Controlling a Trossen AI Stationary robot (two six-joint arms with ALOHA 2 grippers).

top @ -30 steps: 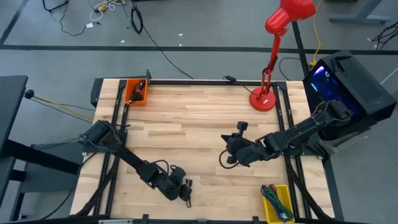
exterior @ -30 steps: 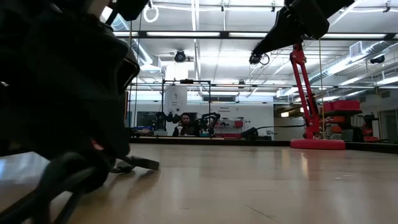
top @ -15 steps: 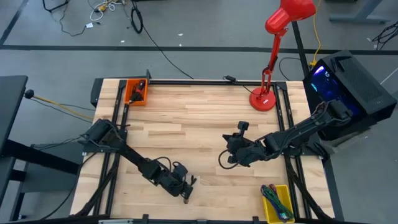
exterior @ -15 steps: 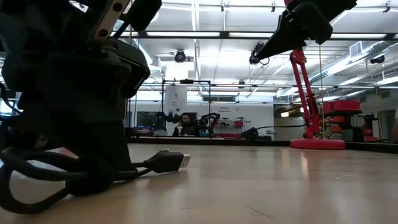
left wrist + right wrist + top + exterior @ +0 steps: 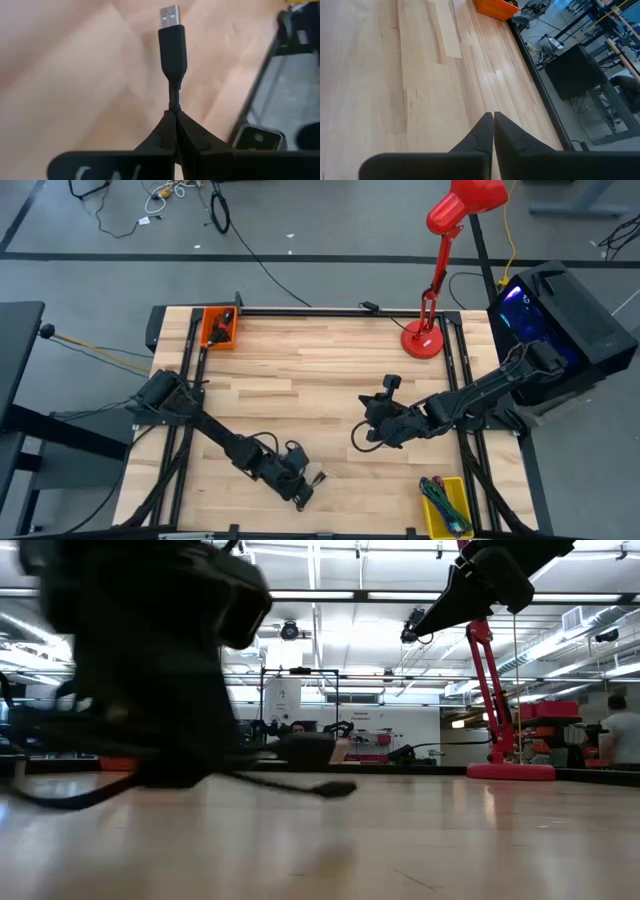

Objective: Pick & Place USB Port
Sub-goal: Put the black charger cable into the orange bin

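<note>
Since 1 second ago my left gripper [image 5: 303, 486] has lifted the USB cable [image 5: 172, 55] off the table [image 5: 300, 370], pinching its cord so the plug points clear, while my empty right gripper [image 5: 492, 120] waits pressed together nearer the red lamp [image 5: 440, 240].

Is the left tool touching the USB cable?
Touching. The left wrist view shows the left tool pinching the USB cable between its shut fingers.

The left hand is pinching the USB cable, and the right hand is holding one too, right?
Not quite. The left hand is pinching the USB cable, but the right hand holds nothing. The right wrist view shows its fingers shut together over bare table.
</note>
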